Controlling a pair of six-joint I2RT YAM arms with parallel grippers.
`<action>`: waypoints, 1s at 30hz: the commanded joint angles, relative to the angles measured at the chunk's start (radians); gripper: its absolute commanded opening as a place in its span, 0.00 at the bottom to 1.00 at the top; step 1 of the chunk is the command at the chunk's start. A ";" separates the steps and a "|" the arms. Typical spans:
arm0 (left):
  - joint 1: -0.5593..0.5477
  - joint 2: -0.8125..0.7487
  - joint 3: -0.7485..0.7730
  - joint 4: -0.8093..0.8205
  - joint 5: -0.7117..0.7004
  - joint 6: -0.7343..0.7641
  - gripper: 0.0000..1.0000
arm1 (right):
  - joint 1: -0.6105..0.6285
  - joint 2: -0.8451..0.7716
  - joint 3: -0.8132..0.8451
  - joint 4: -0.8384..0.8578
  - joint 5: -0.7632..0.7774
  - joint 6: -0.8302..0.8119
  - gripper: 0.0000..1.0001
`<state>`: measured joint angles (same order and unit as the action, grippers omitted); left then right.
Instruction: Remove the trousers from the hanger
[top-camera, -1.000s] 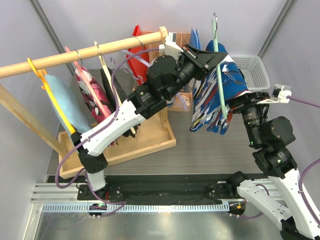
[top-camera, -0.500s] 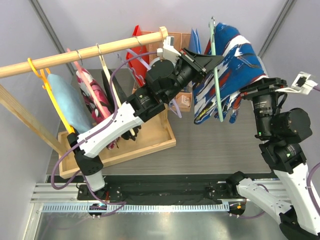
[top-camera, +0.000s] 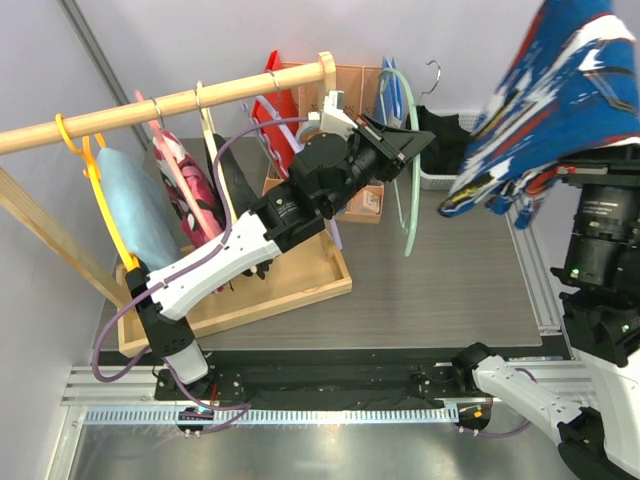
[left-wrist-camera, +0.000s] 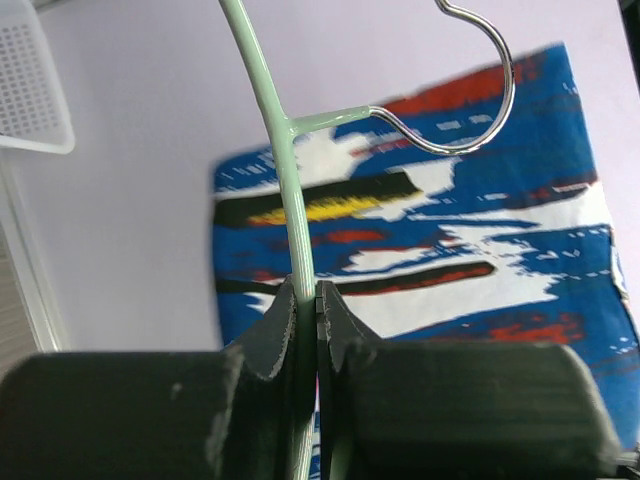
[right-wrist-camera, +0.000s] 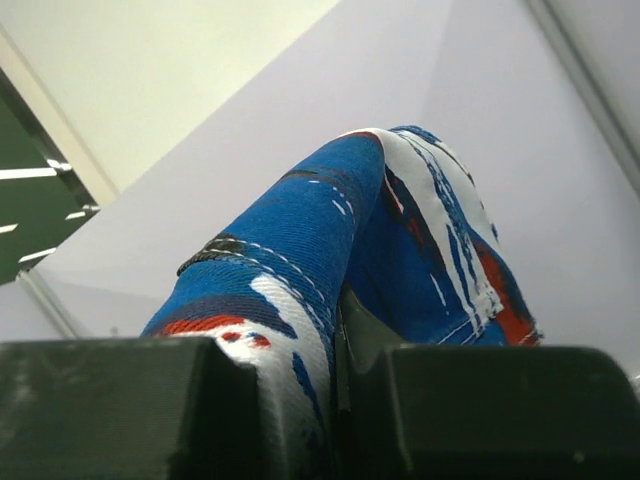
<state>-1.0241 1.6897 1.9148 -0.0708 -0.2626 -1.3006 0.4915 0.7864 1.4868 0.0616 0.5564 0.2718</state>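
Blue print trousers: clear of hanger, R jaws clamped on fold; L jaws clamped on hanger. Advice: swing wide of hook, lower onto bench.

Left arm and right arm: white moulded link shells between black cylindrical joint housings. A purple cable loops along the left arm, and a small green light shows on the right arm's black housing. Left pincer and right pincer: chunky matte-black fingers, the left with a few pale scuff flecks.
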 joint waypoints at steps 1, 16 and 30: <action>0.067 -0.044 -0.037 0.002 -0.087 -0.045 0.00 | -0.002 0.008 0.131 0.224 0.057 -0.095 0.01; 0.073 -0.073 -0.036 0.118 0.210 -0.089 0.00 | -0.004 -0.042 -0.146 0.328 0.278 -0.456 0.01; 0.071 -0.090 0.079 0.134 0.431 0.194 0.00 | -0.183 0.298 -0.277 0.587 0.257 -0.643 0.01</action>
<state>-0.9794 1.6184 1.9030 -0.0109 0.0547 -1.2465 0.4137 1.0580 1.1839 0.5171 0.8867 -0.4473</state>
